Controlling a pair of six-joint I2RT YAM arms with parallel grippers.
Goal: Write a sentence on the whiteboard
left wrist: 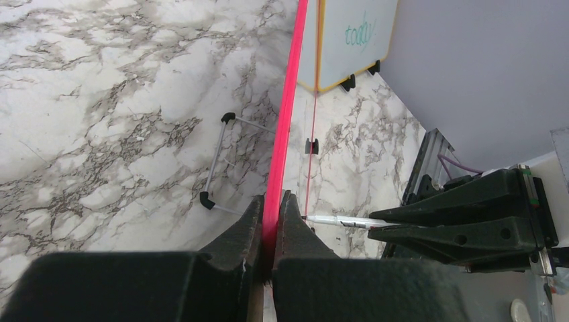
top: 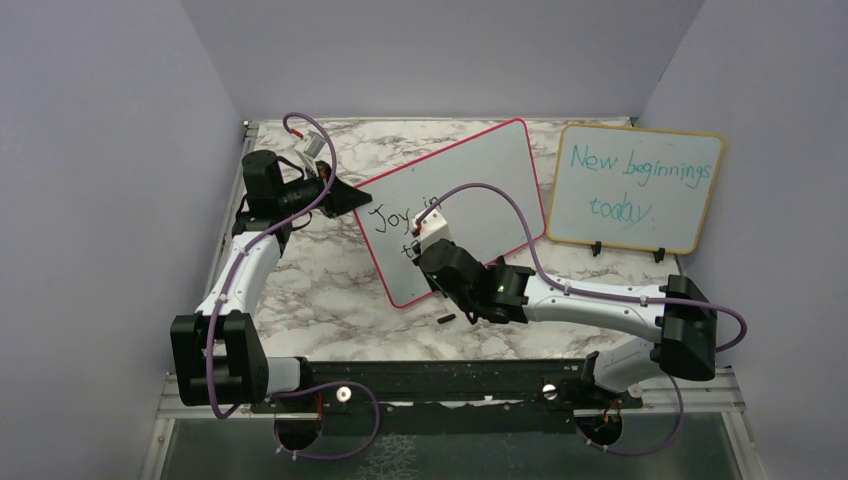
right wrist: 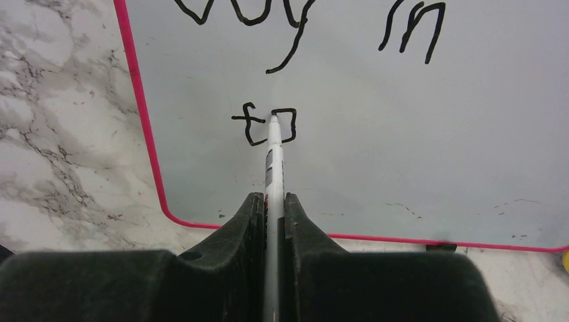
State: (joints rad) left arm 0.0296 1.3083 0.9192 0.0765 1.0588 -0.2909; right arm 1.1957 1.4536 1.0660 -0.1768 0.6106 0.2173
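Observation:
The whiteboard (top: 480, 190) with a red-pink frame stands tilted mid-table. My left gripper (top: 345, 197) is shut on its frame (left wrist: 282, 154) at the left edge, which runs between the pads seen edge-on. My right gripper (right wrist: 271, 200) is shut on a white marker (right wrist: 272, 157). The marker's tip touches the board at the top of the "o". The sentence (right wrist: 268, 124) in black reads "Joy in" above and "to" below. In the top view the right gripper (top: 432, 250) covers part of the second line.
A yellow-framed board (top: 635, 187) with teal writing stands at the back right. A small black cap (top: 446, 319) lies on the marble table (top: 320, 290) near the right arm. A wire stand (left wrist: 225, 161) sits behind the whiteboard. Walls close in left, right and back.

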